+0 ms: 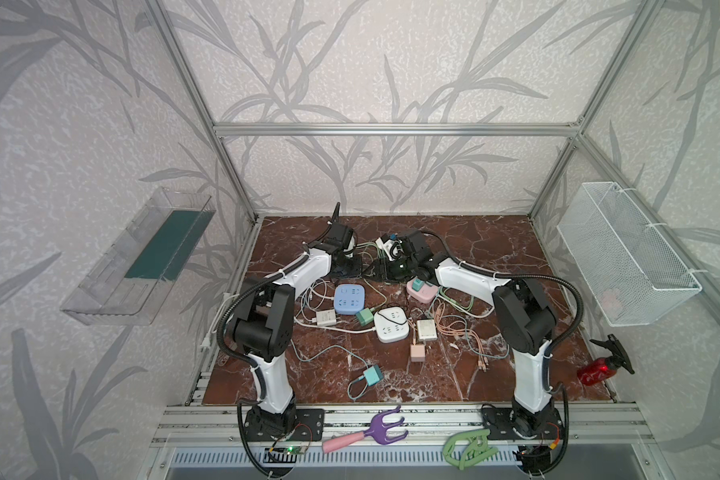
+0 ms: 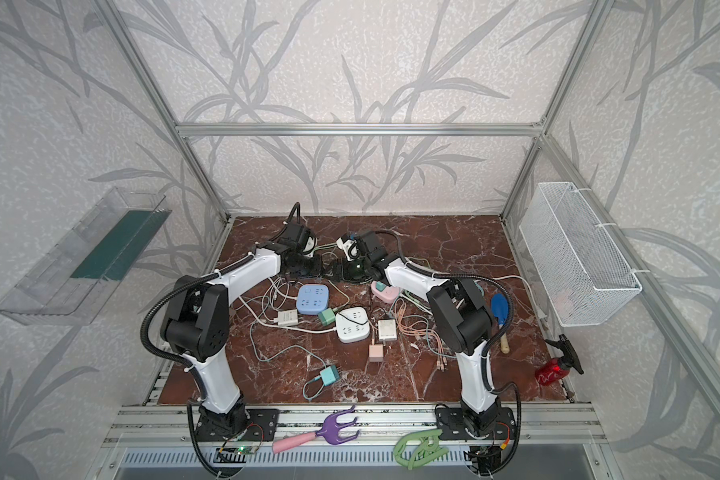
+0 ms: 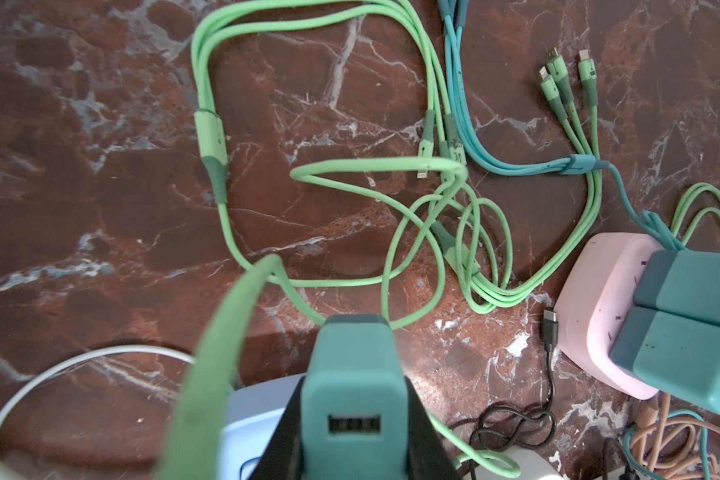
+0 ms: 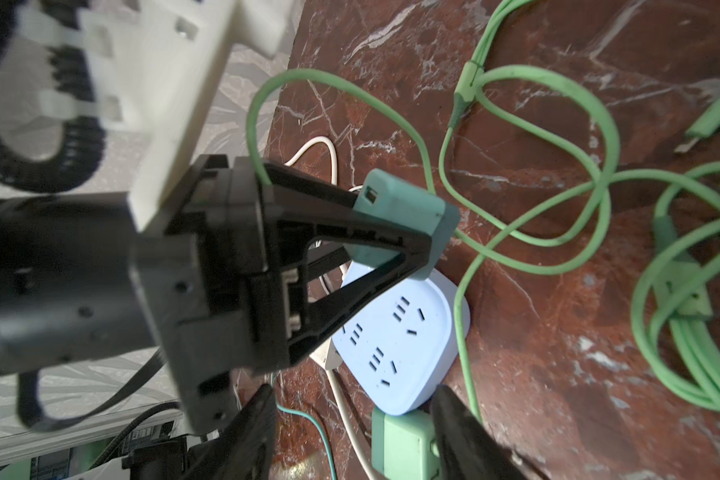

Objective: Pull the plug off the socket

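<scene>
The left gripper (image 3: 354, 411) is clenched on the teal, block-shaped plastic plug (image 4: 408, 208), its black fingers (image 4: 371, 239) pinching the plug's two sides. The plug hangs just above the back edge of the pale blue, rounded-square plastic socket block (image 4: 408, 332). Its prongs are hidden, so I can't quite tell whether they are clear of the block. A light green cable (image 4: 516, 241) loops on the red-brown marble tabletop (image 4: 558, 353) beside the block. The right gripper (image 4: 354, 392) hovers near the block on its right, jaws spread, holding nothing.
</scene>
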### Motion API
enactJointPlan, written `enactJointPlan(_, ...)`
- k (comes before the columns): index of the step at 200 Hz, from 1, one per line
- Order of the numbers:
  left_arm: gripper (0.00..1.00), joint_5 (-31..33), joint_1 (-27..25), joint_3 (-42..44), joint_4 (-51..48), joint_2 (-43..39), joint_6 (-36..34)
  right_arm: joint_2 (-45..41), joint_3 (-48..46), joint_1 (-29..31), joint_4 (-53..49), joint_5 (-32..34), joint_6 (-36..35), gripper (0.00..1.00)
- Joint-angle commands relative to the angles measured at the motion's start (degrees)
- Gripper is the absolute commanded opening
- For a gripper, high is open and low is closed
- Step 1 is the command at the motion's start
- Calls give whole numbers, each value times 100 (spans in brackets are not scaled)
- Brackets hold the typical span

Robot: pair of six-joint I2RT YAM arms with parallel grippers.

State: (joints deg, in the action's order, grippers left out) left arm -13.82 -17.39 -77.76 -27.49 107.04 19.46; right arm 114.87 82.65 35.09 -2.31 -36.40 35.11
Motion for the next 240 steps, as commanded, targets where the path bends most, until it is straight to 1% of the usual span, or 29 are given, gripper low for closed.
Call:
enactJointPlan(1,8,-430,93,71,184,53,-179,-432,-173,-140,194,-106,-109,60)
enactJointPlan(35,9,-666,181,361,440,34,-197,-679,-318,-161,-63,-97,-453,60)
enactJointPlan(85,9,-950,383,496,546,246,-180,-892,-533,-297,-146,-3,-504,60)
enactJointPlan(114,12,-1003,437,597,593,260,-197,-1120,-696,-368,-217,130,-616,60)
enactJointPlan(127,16,-1007,455,634,576,264,-206,-1222,-776,-417,-321,196,-725,60)
enactJointPlan(147,29,-961,464,690,568,208,-213,-1388,-845,-470,-564,336,-952,60)
enactJointPlan(177,41,-888,473,628,505,136,-232,-1676,-951,-513,-783,599,-1268,61)
enactJointPlan(184,43,-858,473,588,470,139,-241,-1678,-990,-524,-804,661,-1328,61)
enactJointPlan(188,44,-842,473,565,445,140,-241,-1848,-1009,-537,-806,693,-1359,61)
enactJointPlan(205,48,-752,473,466,338,126,-250,-2034,-1149,-569,-755,832,-1426,62)
enactJointPlan(240,56,-463,473,397,149,-1,-250,-2329,-1483,-809,-615,898,-1333,62)
